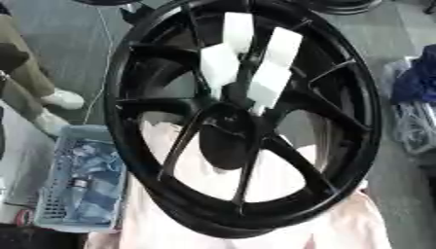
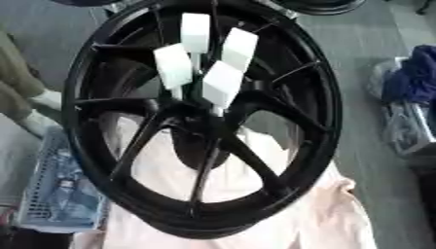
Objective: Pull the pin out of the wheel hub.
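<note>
A black wheel hub is filling nearly the whole view, its rim running close to the top edge and its lower arc lying over a pale pink cloth on the surface. Four white blocks, possibly the pins, are standing out of the centre. A blue basket is crowding the left edge. Neither robot hand is showing, so the state of the fingers cannot be told.

I can read no writing anywhere in front of me. The black wheel hub carries no legible brand or number. The white blocks at its centre are blank on every face I see.
</note>
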